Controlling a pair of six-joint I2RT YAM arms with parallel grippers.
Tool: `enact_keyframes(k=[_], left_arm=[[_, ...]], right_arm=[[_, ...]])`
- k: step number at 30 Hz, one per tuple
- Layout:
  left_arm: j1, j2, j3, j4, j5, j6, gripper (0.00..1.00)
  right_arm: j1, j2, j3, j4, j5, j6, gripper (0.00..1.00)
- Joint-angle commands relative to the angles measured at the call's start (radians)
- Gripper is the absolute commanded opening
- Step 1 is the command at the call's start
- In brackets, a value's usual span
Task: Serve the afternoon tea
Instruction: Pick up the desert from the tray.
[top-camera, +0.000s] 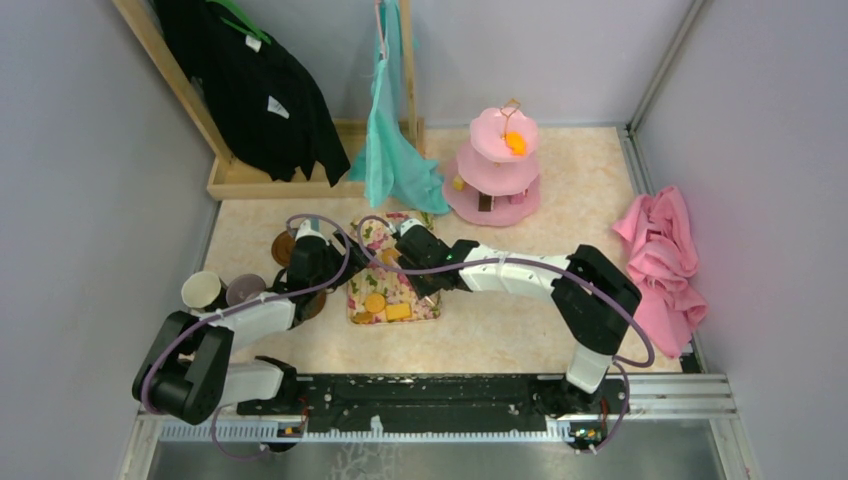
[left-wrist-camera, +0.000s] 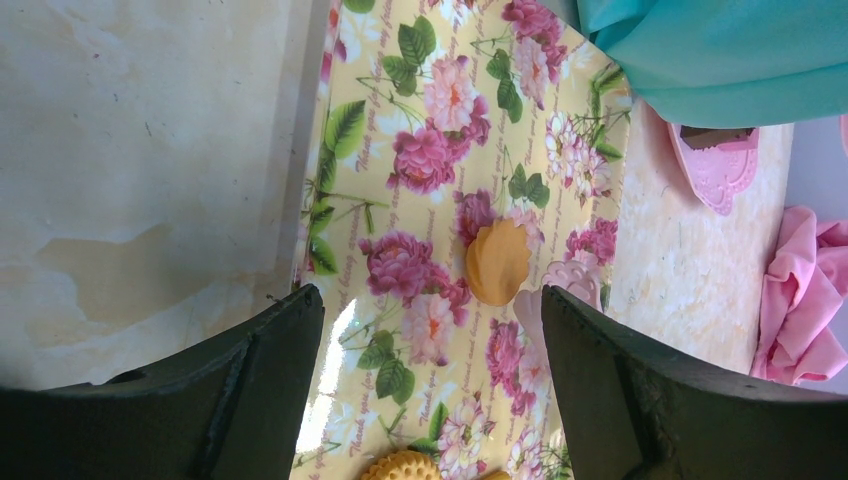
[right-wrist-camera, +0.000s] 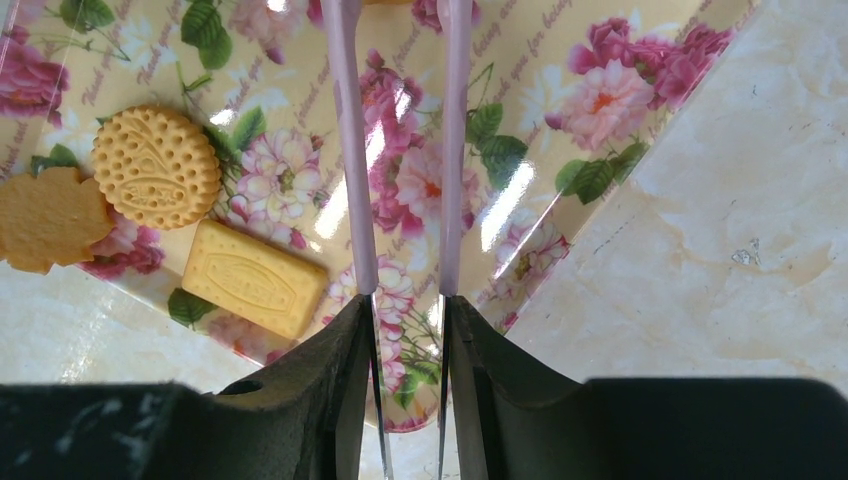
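Right hand (right-wrist-camera: 408, 300), clamped on pink tongs (right-wrist-camera: 350, 150), biscuits (right-wrist-camera: 255, 280) beside it; left hand (left-wrist-camera: 432, 300), wide open, empty, tray (left-wrist-camera: 420, 90) beneath it.

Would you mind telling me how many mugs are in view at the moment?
2. The cream mug stands at the far left of the top view; the mauve-grey mug sits just right of it. More could be hidden.

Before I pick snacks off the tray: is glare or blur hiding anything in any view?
Right wrist: white glare streaks on the floral tray beside the pink tongs, round biscuit sharp. Left wrist: a glare patch at the tray's edge, orange snack clear. Top external: even light, no glare.
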Motion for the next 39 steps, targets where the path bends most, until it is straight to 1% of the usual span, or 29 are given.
enact_keyframes(k=[1, 10, 20, 39], left_arm=[[-0.005, 0.001, 0.007, 0.020, -0.010, 0.003, 0.85], [-0.005, 0.000, 0.006, 0.023, -0.007, 0.001, 0.85], [-0.004, 0.004, 0.003, 0.031, -0.005, 0.001, 0.85], [-0.005, 0.013, -0.001, 0.051, 0.005, -0.002, 0.85]], right_arm=[[0.019, -0.013, 0.018, 0.028, -0.006, -0.003, 0.32], [0.033, -0.007, -0.004, 0.019, -0.017, 0.014, 0.36], [0.035, 0.003, -0.009, 0.008, -0.022, 0.036, 0.38], [0.035, 0.084, 0.084, -0.040, -0.007, 0.028, 0.40]])
